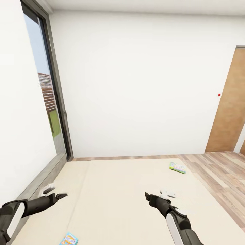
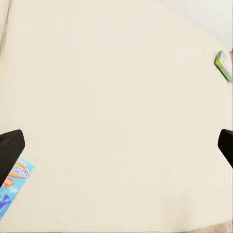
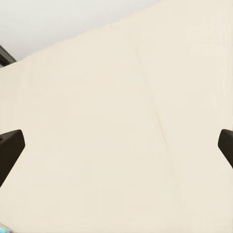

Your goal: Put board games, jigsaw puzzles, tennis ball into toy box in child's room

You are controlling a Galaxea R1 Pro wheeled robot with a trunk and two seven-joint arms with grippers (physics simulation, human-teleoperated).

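1. Window (image 1: 51, 102) at far left, grey bed frame (image 1: 44, 177) below it. Risk: the left arm sits close to that frame edge, so a wide swing could clip it.
2. Left hand (image 1: 56, 196) hovers low over the bed (image 1: 119, 204), forearm nearly level, fingers pointing right across the mattress. In the left wrist view its fingers (image 2: 9, 150) sit at opposite edges, so the hand is spread wide and holds nothing.
3. Blue board game (image 1: 68, 239) lies flat on the bed near the robot, just right of the left arm and partly cut off by the head view's edge. Risk: thin flat box on a soft mattress, so the fingers may slide over the lid or dig into the bedding instead of catching an edge.
4. Right hand (image 1: 154, 197) hovers over the middle of the bed, pointing forward and left, fingers (image 3: 9, 148) wide apart, empty.
5. Pastel board game (image 1: 177, 167) with a green edge lies at the far right corner of the bed, well apart from both hands. Risk: a nudge could push it off onto the floor (image 1: 217, 177).
6. Wooden door (image 1: 231, 112) at far right.
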